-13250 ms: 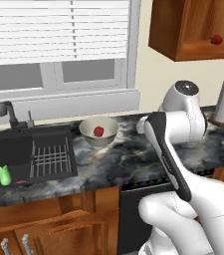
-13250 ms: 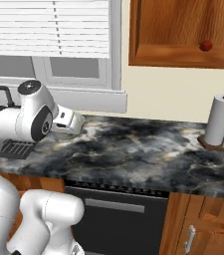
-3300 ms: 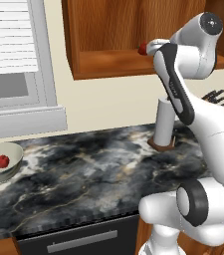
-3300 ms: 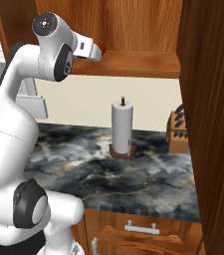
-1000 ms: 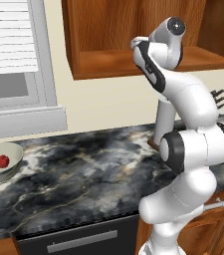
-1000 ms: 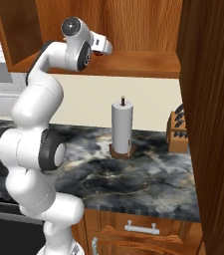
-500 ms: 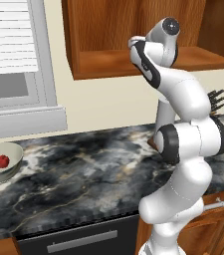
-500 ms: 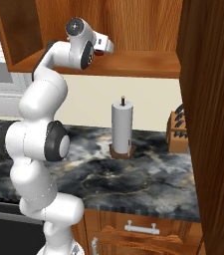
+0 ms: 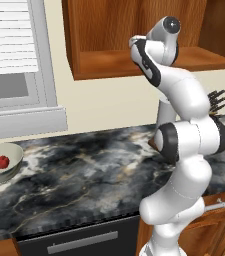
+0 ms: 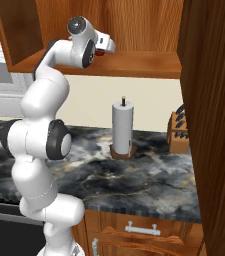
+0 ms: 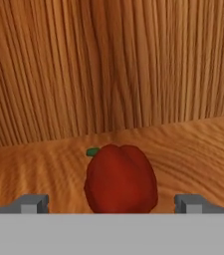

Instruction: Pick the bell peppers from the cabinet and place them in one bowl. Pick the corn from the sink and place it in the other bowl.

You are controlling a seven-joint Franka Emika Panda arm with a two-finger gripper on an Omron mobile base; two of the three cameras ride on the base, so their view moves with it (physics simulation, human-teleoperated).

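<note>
A red bell pepper point(image 11: 121, 178) sat on the wooden shelf board of the cabinet point(image 10: 134, 62), directly ahead of the pincer point(image 11: 112, 203) and centred between its two fingertips point(image 11: 32, 203), which stood wide apart with nothing gripped. Far below the pincer and off to its left, a second bell pepper point(image 9: 3, 161) lay in the pale bowl point(image 9: 11, 166) on the dark marbled tabletop point(image 9: 84, 180).

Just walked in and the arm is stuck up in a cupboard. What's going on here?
The robot is fetching bell peppers from the cabinet. One red pepper already lies in the grey-beige bowl on the counter. The hand is now up at the shelf, and the hand view shows the second pepper between the fingertips of the open pincer, not yet gripped.
</note>
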